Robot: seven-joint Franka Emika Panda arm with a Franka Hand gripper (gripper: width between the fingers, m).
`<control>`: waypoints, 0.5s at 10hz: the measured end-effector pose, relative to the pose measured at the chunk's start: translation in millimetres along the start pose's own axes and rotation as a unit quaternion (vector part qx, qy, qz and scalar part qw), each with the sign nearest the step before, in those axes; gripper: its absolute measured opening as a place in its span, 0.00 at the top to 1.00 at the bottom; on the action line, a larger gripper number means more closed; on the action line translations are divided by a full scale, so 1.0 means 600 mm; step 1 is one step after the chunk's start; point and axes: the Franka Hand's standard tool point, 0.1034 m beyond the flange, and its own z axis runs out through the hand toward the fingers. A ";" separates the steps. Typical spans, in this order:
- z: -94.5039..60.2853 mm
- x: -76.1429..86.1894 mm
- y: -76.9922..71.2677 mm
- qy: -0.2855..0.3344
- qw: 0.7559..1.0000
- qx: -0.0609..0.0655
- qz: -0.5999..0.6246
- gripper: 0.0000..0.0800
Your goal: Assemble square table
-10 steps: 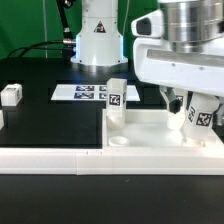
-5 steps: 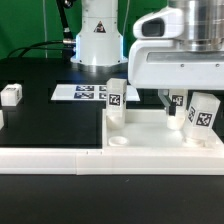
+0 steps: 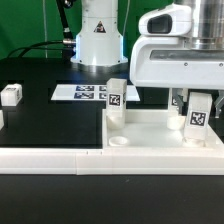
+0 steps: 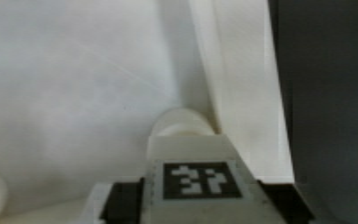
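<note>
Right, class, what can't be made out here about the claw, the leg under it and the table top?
- Claw grip: in the exterior view, its housing and the leg cover the fingertips; the wrist view's edge cuts them off.
- Socket below that leg: hidden by the leg in both views.
- Table top: one end cut off by the exterior view's right edge.
- Marker board tags: too small.

Arm body, both views. Base column (image 3: 86, 48): white, rounded, glossy, with a triangular black-on-white warning label (image 3: 97, 29) on its front. Wrist housing (image 3: 165, 62): white to pale grey, boxy, with rounded edges. Above it is a silver cylindrical flange (image 3: 196, 12). Fingers (image 4: 130, 200): black, blocky, clearest in the wrist view.
</note>
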 end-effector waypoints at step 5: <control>0.000 -0.001 -0.003 -0.005 0.977 0.006 0.214 0.64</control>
